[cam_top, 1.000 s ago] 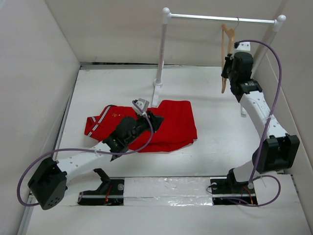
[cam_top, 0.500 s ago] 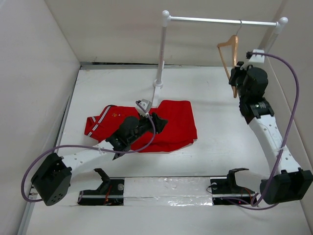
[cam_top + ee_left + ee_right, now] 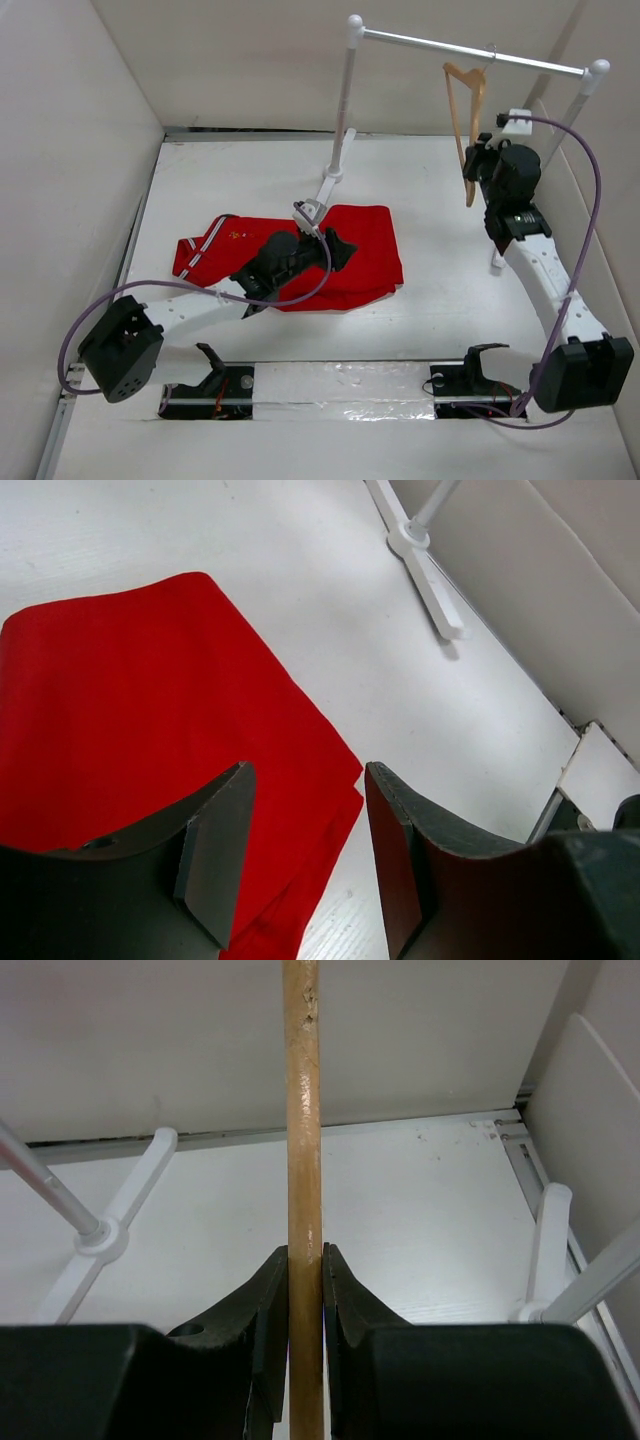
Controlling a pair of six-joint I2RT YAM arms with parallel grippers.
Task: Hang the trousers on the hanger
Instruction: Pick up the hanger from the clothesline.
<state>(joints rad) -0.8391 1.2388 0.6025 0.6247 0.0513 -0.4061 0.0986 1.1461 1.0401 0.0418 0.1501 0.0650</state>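
The red trousers [image 3: 300, 255] lie folded flat on the table, waistband with white stripes at the left. My left gripper [image 3: 340, 250] is open and empty, low over their right part; in the left wrist view the red cloth [image 3: 120, 700] lies under and between the jaws of the gripper [image 3: 305, 810]. The light-brown wooden hanger [image 3: 466, 115] hangs by its hook on the white rail [image 3: 470, 50]. My right gripper [image 3: 478, 165] is shut on one of the hanger's shoulder arms; in the right wrist view the wooden arm [image 3: 303, 1160] is clamped in the gripper [image 3: 305, 1270].
The rail's left post [image 3: 343, 110] and foot [image 3: 325, 190] stand just behind the trousers. Its right post [image 3: 575, 110] is near the right wall. White walls close in left, back and right.
The whole rail has shifted to the right and turned, its right end coming towards the front. My right gripper moved with the hanger. My left gripper moved slightly right over the trousers.
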